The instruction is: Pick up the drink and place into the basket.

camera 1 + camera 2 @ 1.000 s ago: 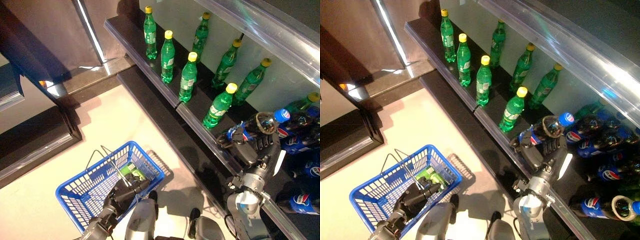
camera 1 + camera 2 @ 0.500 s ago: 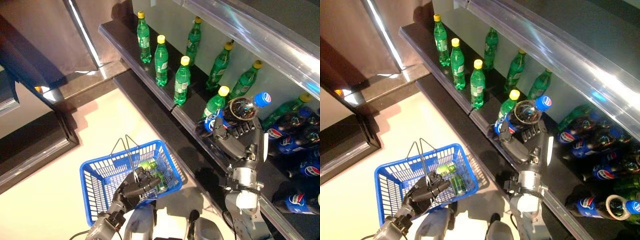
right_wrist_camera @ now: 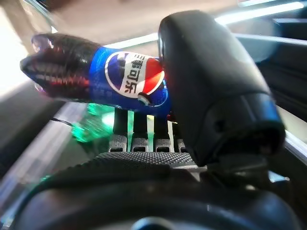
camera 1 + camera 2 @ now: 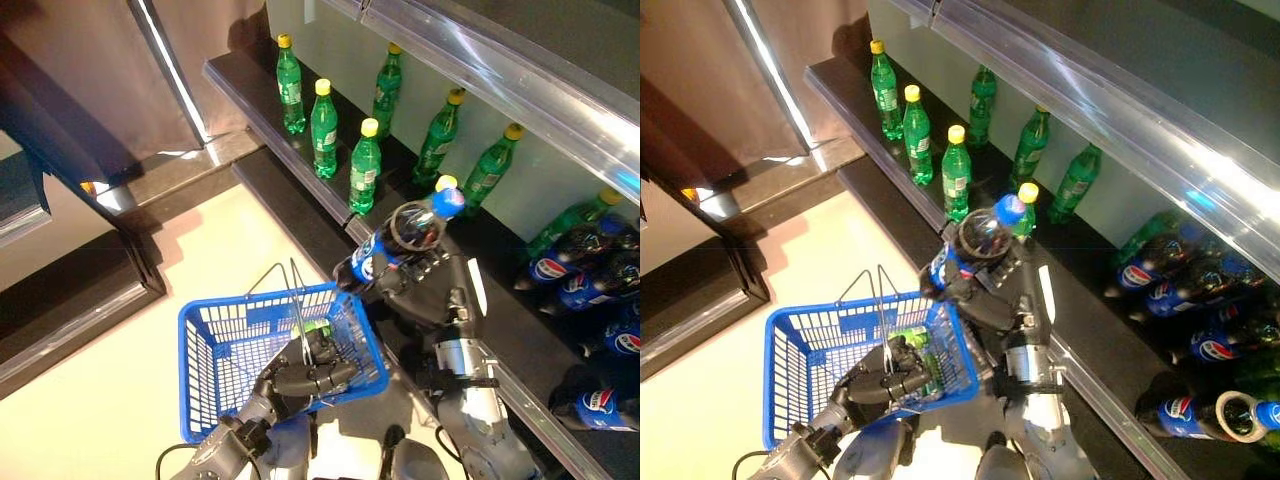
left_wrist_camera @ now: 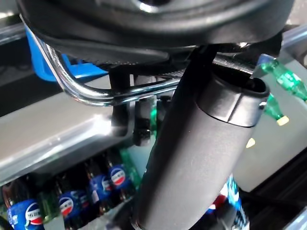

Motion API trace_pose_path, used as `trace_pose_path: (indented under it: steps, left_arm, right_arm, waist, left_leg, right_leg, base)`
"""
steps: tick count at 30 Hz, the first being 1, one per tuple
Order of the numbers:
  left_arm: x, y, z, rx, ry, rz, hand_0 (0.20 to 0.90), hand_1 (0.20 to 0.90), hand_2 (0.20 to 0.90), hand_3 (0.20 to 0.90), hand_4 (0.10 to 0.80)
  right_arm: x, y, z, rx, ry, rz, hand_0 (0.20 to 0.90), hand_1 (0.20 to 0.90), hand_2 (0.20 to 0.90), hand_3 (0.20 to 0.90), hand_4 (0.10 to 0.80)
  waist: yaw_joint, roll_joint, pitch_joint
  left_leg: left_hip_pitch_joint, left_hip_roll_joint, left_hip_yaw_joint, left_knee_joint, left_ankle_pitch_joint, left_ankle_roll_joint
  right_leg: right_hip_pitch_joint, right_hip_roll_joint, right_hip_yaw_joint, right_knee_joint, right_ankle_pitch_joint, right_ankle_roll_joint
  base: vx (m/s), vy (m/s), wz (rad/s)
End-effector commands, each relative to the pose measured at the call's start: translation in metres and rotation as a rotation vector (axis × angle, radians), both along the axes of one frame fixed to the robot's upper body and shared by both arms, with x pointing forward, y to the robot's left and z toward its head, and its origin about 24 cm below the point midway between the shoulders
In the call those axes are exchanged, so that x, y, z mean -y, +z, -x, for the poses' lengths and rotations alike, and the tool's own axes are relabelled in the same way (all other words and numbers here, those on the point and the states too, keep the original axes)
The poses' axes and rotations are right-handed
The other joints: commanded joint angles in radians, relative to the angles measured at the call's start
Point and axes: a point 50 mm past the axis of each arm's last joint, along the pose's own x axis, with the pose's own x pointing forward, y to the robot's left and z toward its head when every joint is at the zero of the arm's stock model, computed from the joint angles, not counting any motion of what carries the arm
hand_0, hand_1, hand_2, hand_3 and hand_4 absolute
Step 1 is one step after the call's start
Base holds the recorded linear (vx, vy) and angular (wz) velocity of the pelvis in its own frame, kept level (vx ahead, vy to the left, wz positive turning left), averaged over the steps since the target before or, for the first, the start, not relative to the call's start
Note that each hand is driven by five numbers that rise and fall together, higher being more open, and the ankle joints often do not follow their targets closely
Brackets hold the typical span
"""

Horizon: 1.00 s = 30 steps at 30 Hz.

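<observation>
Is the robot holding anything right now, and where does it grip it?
Yes. The right hand grips a cola bottle round its middle; the left hand holds the blue basket by its wire handles.

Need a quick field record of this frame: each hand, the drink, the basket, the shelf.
right robot hand: curled round dark cola bottle with blue cap and label, held tilted by the shelf edge, beside the basket
left robot hand: curled round metal handles of blue plastic mesh basket, carrying it
basket contents: green bottle
shelf: green yellow-capped bottles upright, more cola bottles standing
</observation>
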Motion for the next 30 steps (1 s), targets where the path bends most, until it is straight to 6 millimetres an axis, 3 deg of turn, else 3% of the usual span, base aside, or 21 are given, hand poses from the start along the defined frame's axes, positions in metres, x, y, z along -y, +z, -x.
trace_pose_path:
  steps: [1, 14, 21, 30]
  left_arm:
    - [0.034, 0.1, -0.011, 0.546, -0.139, 0.381, 0.3, 0.3, 0.3, 0.2, 0.1]
    - [0.038, 0.114, -0.003, 0.652, -0.2, 0.52, 0.3, 0.3, 0.3, 0.2, 0.1]
    - [0.054, 0.107, 0.002, 0.562, -0.287, 0.669, 0.3, 0.3, 0.3, 0.2, 0.1]
    - [0.077, 0.1, 0.012, 0.498, -0.403, 0.748, 0.3, 0.3, 0.3, 0.2, 0.1]
  right_arm:
    - [-0.019, 0.051, 0.001, 0.279, 0.169, -0.094, 0.3, 0.3, 0.3, 0.2, 0.1]
    - [-0.027, -0.013, -0.002, -0.01, 0.195, 0.101, 0.3, 0.3, 0.3, 0.2, 0.1]
    - [-0.025, -0.052, -0.006, -0.195, 0.167, 0.034, 0.3, 0.3, 0.3, 0.2, 0.1]
    - [-0.035, -0.08, -0.013, -0.321, 0.188, -0.024, 0.3, 0.3, 0.3, 0.2, 0.1]
  waist:
    - [-0.016, -0.005, -0.195]
    - [-0.016, -0.002, -0.197]
    - [-0.007, 0.001, -0.2]
    - [0.011, 0.005, -0.196]
  left_leg:
    - [-0.019, 0.103, -0.035, 0.109, 0.041, -0.109]
    - [-0.044, 0.091, -0.045, 0.109, 0.029, -0.111]
    - [-0.05, 0.077, -0.061, 0.105, 0.02, -0.108]
    - [-0.059, 0.058, -0.08, 0.102, 0.006, -0.102]
  right_leg:
    - [-0.031, -0.069, -0.021, -0.069, 0.166, 0.038]
    - [-0.048, -0.088, -0.017, -0.075, 0.169, 0.048]
    - [-0.052, -0.094, -0.016, -0.078, 0.171, 0.046]
    - [-0.06, -0.106, -0.033, -0.079, 0.182, 0.046]
  base:
    - [0.0, 0.0, 0.0]
    - [-0.003, 0.012, 0.01]
    - [0.0, 0.0, 0.0]
    - [0.0, 0.008, 0.09]
